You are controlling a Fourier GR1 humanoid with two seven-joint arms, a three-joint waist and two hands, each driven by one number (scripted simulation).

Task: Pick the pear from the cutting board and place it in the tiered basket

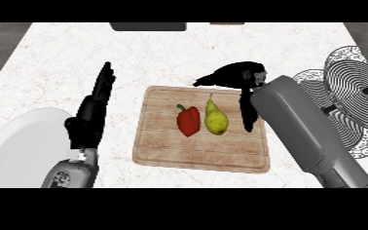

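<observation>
A yellow-green pear (215, 119) lies on the wooden cutting board (201, 151), right beside a red bell pepper (189, 121). My right hand (241, 75) hovers over the board's far right corner, just beyond and to the right of the pear, fingers spread and straight, thumb pointing down along the board's right side. It holds nothing. The wire tiered basket (348, 85) stands at the right edge of the counter. My left hand (93, 105) rests open to the left of the board, fingers straight and pointing away.
A white plate (28, 141) lies at the lower left, partly under my left forearm. A dark object (147, 27) sits at the counter's far edge. The white marble counter (179, 53) stretches between the board and the far edge.
</observation>
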